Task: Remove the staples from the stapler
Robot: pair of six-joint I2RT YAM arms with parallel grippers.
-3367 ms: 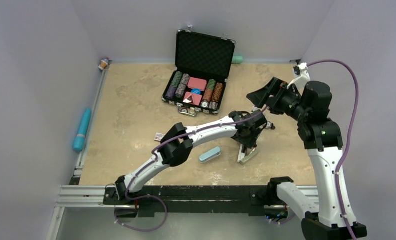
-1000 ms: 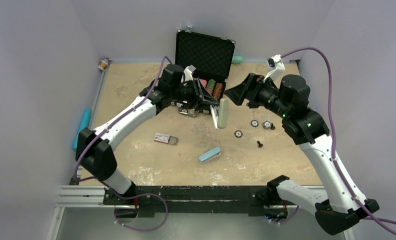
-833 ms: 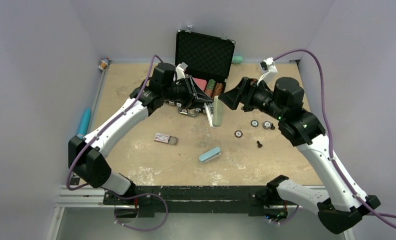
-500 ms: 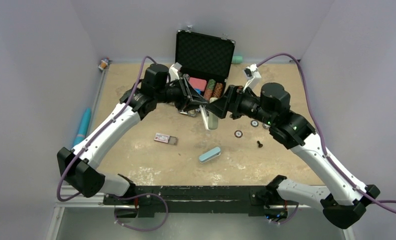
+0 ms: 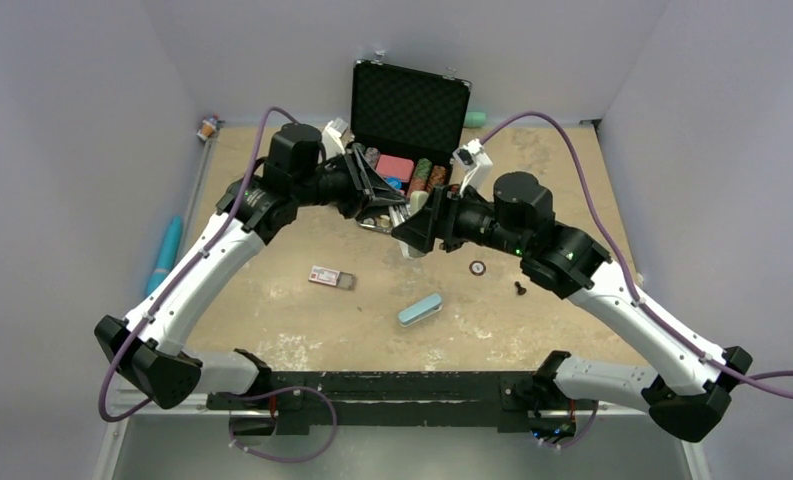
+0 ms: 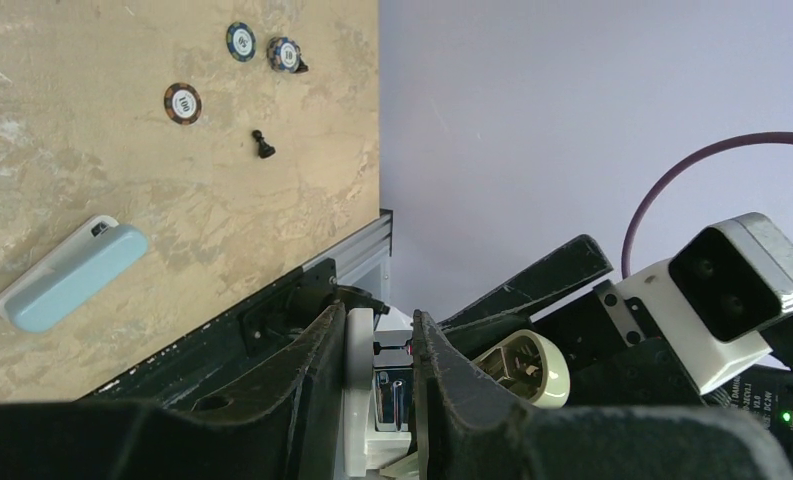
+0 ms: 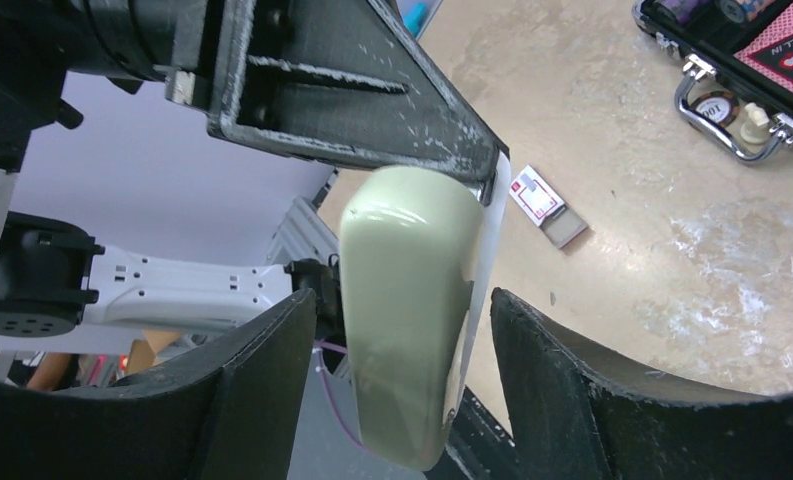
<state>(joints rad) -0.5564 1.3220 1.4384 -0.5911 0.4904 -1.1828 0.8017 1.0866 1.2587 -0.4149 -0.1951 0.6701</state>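
Right wrist | left claw (image 6: pixel 375 332) clamps cream stapler (image 7: pixel 407 310) aloft | right claw (image 7: pixel 402 300) open, straddling it

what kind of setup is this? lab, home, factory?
Most likely a lab robot cell, not a home or factory: plain lilac walls box in a tan table, the left arm and right arm are bolted to a black rail, and a poker chip case sits out as a prop.
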